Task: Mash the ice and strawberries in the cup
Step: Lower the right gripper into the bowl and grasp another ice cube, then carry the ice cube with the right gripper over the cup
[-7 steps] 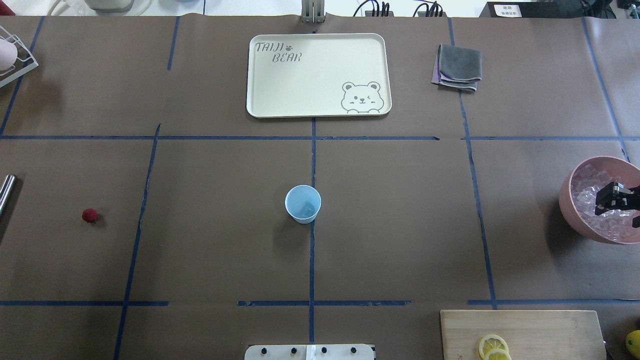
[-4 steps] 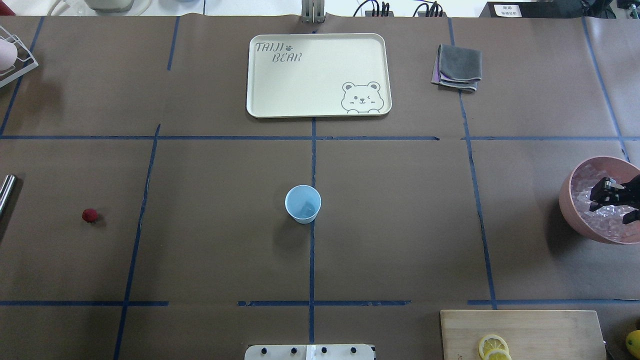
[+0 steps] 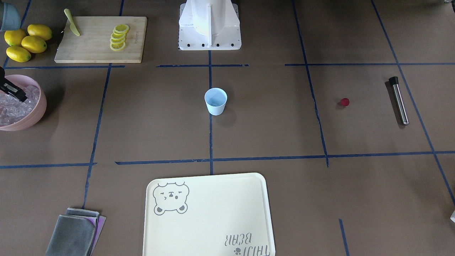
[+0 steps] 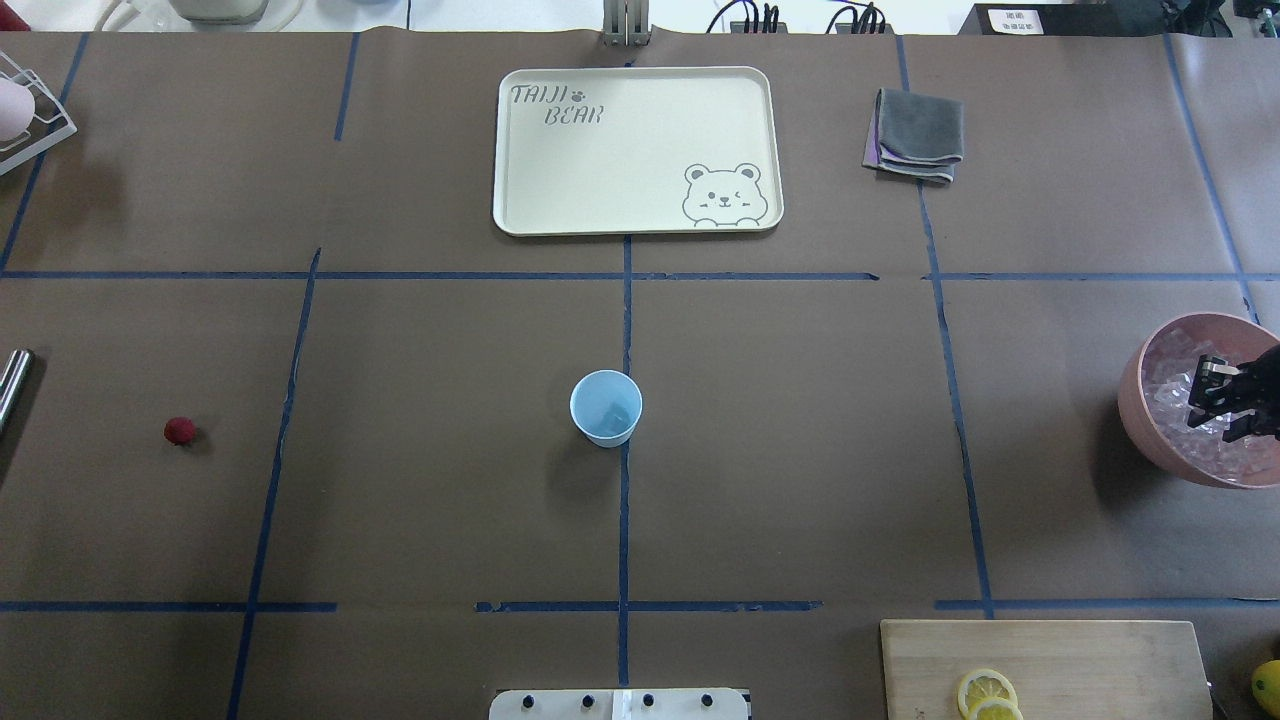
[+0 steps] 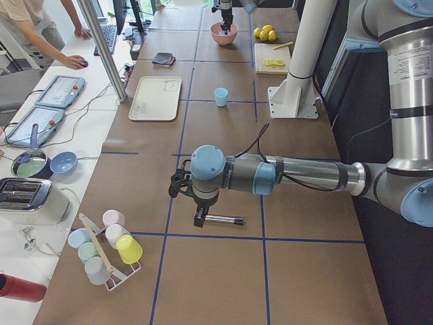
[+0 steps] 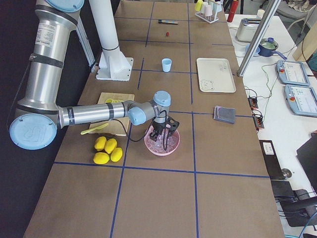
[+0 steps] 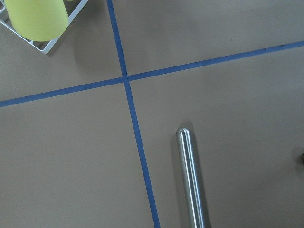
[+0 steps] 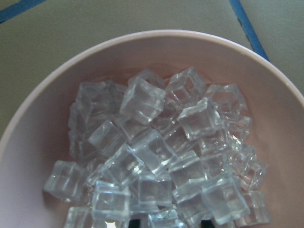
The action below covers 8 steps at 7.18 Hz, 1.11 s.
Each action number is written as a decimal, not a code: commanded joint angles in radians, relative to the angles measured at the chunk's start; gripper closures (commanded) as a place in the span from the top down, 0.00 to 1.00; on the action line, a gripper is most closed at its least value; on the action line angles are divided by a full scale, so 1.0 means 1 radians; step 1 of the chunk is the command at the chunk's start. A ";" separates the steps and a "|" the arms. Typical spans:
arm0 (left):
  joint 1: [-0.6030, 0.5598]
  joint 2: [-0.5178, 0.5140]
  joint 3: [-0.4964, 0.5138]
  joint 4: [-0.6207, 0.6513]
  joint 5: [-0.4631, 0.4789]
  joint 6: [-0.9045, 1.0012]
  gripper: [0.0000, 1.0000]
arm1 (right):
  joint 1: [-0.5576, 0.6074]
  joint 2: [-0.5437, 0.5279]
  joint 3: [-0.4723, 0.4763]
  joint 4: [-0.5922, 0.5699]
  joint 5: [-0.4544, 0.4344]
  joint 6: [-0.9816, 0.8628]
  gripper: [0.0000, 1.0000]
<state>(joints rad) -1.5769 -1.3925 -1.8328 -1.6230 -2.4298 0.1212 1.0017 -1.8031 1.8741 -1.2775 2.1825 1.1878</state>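
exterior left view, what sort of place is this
Probably a robotics lab staged as a drinks counter: a taped-grid table, the left arm reaching over it, and control tablets alongside, where a person works.

Bare table covering is stretching all round the cup (image 4: 606, 407), leaving wide passage from every side, with the tray (image 4: 620, 150) lying well beyond it and the strawberry (image 4: 180, 431) well off leftward, while the wall of the pink bowl (image 4: 1132, 415) and the heaped ice (image 4: 1165, 388) are closing in the right gripper (image 4: 1208, 397).
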 commanded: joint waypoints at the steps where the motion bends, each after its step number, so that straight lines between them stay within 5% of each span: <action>1: 0.000 0.001 0.000 0.000 0.000 0.000 1.00 | 0.001 0.001 0.029 0.001 0.045 0.001 0.00; 4: -0.002 0.009 0.000 -0.002 0.000 0.002 1.00 | 0.001 0.064 0.245 -0.011 0.046 0.035 0.00; 5: 0.000 0.015 -0.002 -0.002 -0.002 0.002 1.00 | -0.015 0.171 0.253 -0.010 0.051 0.170 0.00; 8: 0.000 0.015 -0.003 -0.003 0.000 0.002 1.00 | -0.300 0.495 0.249 -0.017 0.010 0.511 0.02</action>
<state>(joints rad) -1.5770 -1.3774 -1.8356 -1.6255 -2.4310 0.1227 0.8195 -1.4258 2.1262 -1.2918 2.2126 1.5716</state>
